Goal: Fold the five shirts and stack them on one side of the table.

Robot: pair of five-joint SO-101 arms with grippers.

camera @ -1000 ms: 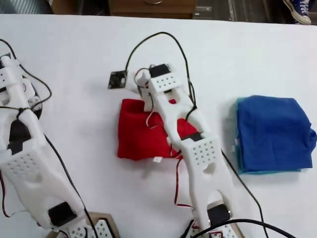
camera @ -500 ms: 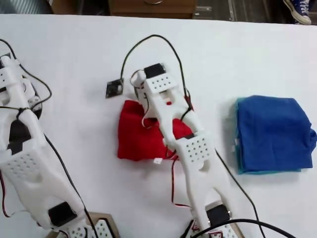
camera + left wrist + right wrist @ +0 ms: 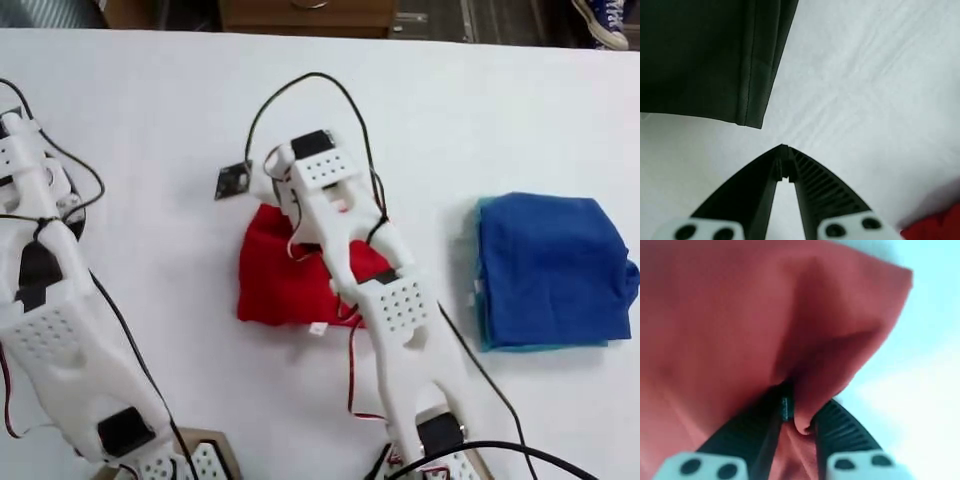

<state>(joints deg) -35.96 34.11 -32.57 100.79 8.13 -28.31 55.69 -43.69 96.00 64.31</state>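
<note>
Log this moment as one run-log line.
right jaws: shut on red shirt | left jaws: shut, empty, by dark cloth | folded blue pile: on table, apart from red shirt

So the red folded cloth shirt (image 3: pixel 275 275) sits about mid-table on the white table (image 3: pixel 150 80). The white plastic right gripper (image 3: pixel 795 415) is at its far edge, pinching the fabric. The stack of blue folded cloth shirts (image 3: pixel 550 268) lies well apart, by the right edge. The white left arm (image 3: pixel 50 300) is along the left edge.
</note>
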